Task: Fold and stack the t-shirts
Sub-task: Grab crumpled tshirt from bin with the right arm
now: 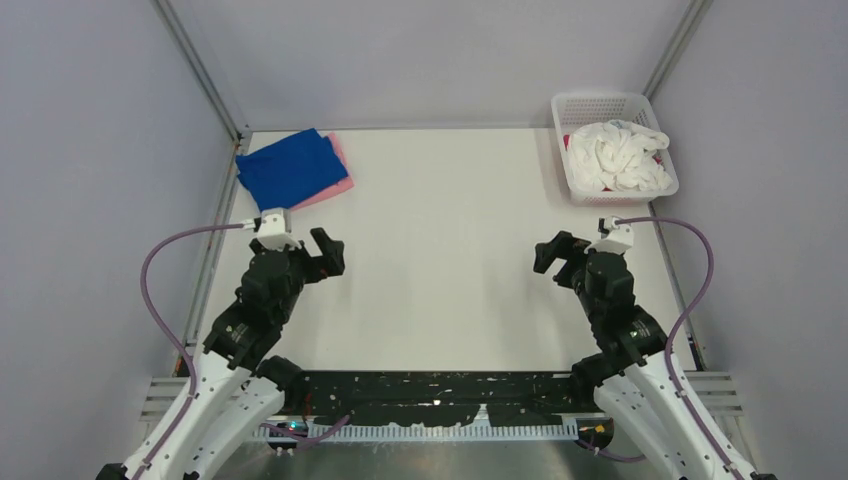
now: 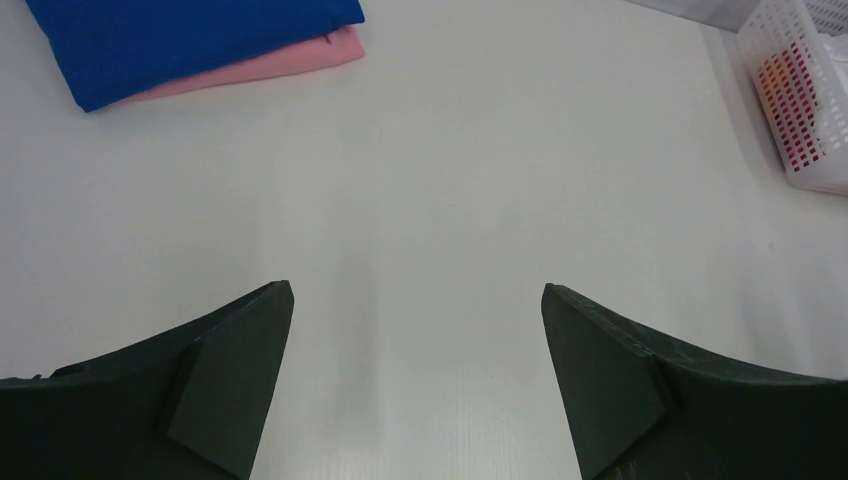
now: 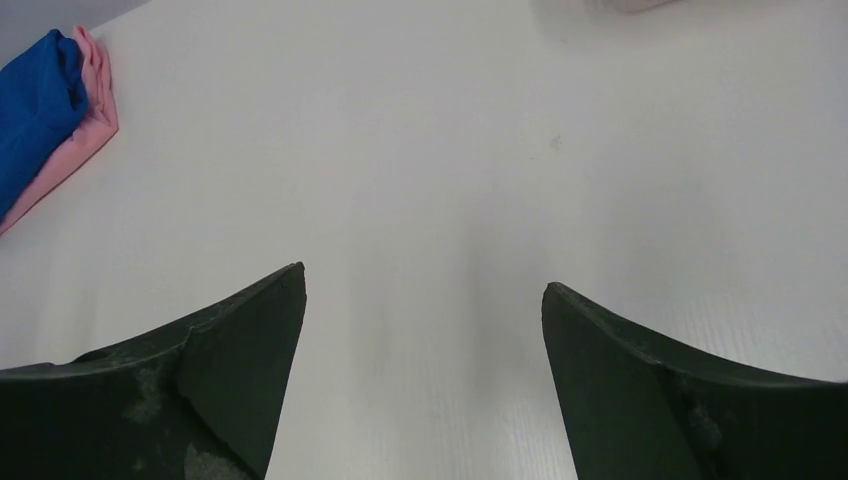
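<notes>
While the two black arms hang over the near half of the flat white counter [image 1: 440, 250], the left pincer [image 1: 330, 252] stands spread wide above the bare surface near the left edge. The right pincer [image 1: 555, 260] is spread just as wide near the right edge.

At the far left corner a folded royal blue cloth t-shirt [image 1: 290, 168] lies on a folded pale pink cloth t-shirt [image 1: 343, 182], whose edge shows beside it.

At the far right corner a white plastic mesh basket [image 1: 570, 185] holds a crumpled white cloth t-shirt [image 1: 620, 155]. Magenta and orange cloth [image 2: 790, 110] shows through the mesh.
</notes>
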`<state>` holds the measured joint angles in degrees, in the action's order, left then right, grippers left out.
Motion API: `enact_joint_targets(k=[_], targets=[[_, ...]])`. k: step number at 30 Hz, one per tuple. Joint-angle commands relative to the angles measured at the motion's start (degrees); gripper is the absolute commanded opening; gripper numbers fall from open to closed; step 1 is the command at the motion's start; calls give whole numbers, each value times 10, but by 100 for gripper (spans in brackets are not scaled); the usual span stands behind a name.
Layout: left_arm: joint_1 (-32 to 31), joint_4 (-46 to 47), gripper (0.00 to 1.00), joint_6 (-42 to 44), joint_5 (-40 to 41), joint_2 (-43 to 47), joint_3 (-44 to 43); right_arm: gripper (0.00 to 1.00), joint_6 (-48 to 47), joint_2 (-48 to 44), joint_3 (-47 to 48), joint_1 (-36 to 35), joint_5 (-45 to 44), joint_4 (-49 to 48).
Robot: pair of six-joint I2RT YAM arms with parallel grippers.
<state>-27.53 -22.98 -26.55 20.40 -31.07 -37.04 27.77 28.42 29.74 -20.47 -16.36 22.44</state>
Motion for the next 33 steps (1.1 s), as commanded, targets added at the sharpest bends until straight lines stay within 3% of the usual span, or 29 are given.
enact_joint_targets(k=[1,7,11,22,29,33], targets=[[0,18,100,-2,-4,-10,-5,95,3,15,28,1,-35,-38],[0,32,100,-6,-5,-8,2,95,-30,81,80,2,-94,-92],[0,54,100,-7,-11,-20,11,95,-59,202,189,31,-130,-60],[0,96,100,0,-65,-132,-19,95,-123,566,518,241,-18,23],[0,139,99,4,-70,-180,-27,100,-174,790,736,304,27,83],[1,150,100,11,-82,-212,-38,92,-207,896,840,317,76,105]])
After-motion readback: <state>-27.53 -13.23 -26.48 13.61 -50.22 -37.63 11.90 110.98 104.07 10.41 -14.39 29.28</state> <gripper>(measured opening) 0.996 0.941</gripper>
